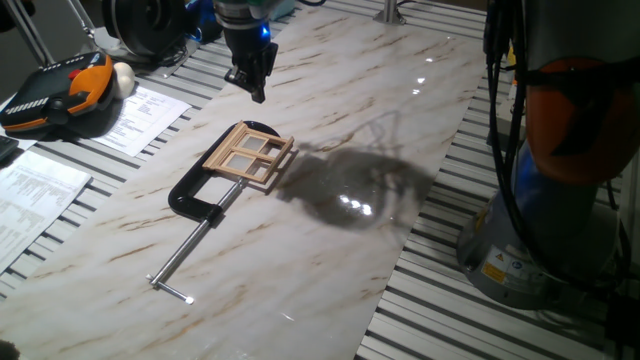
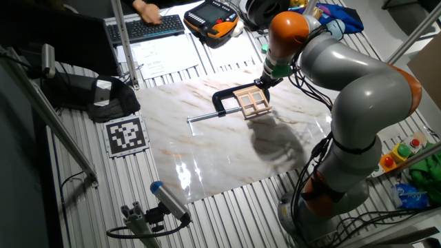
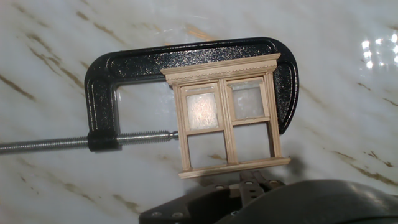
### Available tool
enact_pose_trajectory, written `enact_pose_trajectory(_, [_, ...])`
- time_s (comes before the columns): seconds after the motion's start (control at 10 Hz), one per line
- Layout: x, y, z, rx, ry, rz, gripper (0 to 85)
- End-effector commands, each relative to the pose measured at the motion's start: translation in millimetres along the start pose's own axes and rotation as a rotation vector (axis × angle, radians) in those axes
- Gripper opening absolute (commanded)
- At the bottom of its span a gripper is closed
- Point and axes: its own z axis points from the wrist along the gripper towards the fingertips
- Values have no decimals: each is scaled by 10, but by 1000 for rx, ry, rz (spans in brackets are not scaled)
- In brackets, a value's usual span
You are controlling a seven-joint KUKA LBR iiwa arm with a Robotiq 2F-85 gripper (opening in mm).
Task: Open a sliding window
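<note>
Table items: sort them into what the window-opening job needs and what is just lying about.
Needed for the job:
- sliding window, lying on the C-clamp
- C-clamp, lying under the window's frame
- tool, hovering above the window

Just lying about:
- teach pendant
- printed sheets
- keyboard
- marker tag

Bright overhead glare on the glossy marble tabletop (image 1: pixel 420 140), soft arm shadow, sharp focus throughout.
</note>
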Motion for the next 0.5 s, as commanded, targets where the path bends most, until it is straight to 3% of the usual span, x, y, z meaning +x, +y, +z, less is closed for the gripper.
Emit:
enact_pose_trajectory(0.0, [2, 0, -1, 0, 0, 0, 0])
enact_pose_trajectory(0.4, [-25, -6, -73, 7, 9, 4, 0])
